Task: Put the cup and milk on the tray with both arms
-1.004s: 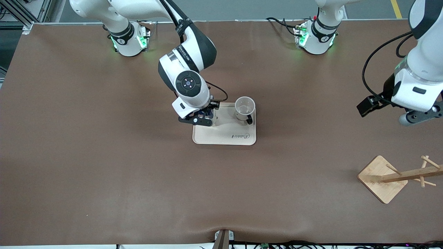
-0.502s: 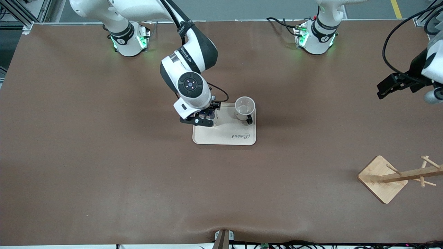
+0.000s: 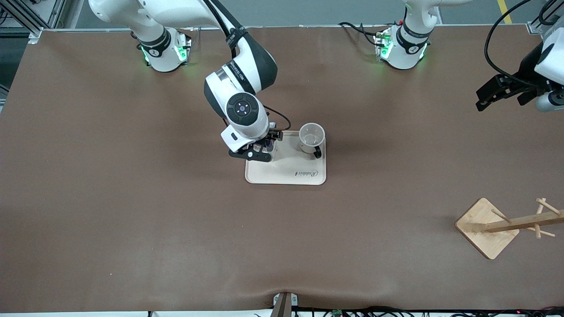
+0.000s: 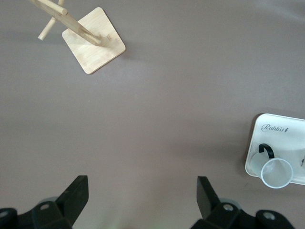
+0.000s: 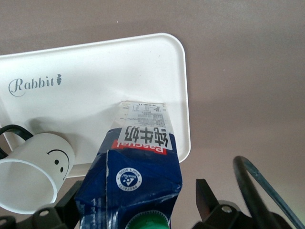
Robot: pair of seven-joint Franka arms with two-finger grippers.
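The cream tray [image 3: 286, 176] lies mid-table. The white smiley cup [image 3: 312, 136] stands upright on the tray's corner toward the left arm's end. The blue milk carton [image 5: 138, 162] stands upright on the tray's corner toward the right arm's end, mostly hidden in the front view. My right gripper [image 3: 257, 152] is low over the carton, open, with one finger [image 5: 205, 198] clearly apart from its side. The cup [image 5: 33, 176] and tray [image 5: 95, 95] show there too. My left gripper [image 3: 548, 100] is open and empty [image 4: 143, 186], high over the table's left-arm end.
A wooden rack with a square base [image 3: 487, 229] stands near the front camera at the left arm's end and also shows in the left wrist view [image 4: 94, 46]. Brown table [image 3: 132, 198] surrounds the tray.
The left arm has risen and swung away from the tray toward its own end of the table. The right gripper has stayed over the milk carton with barely any shift.
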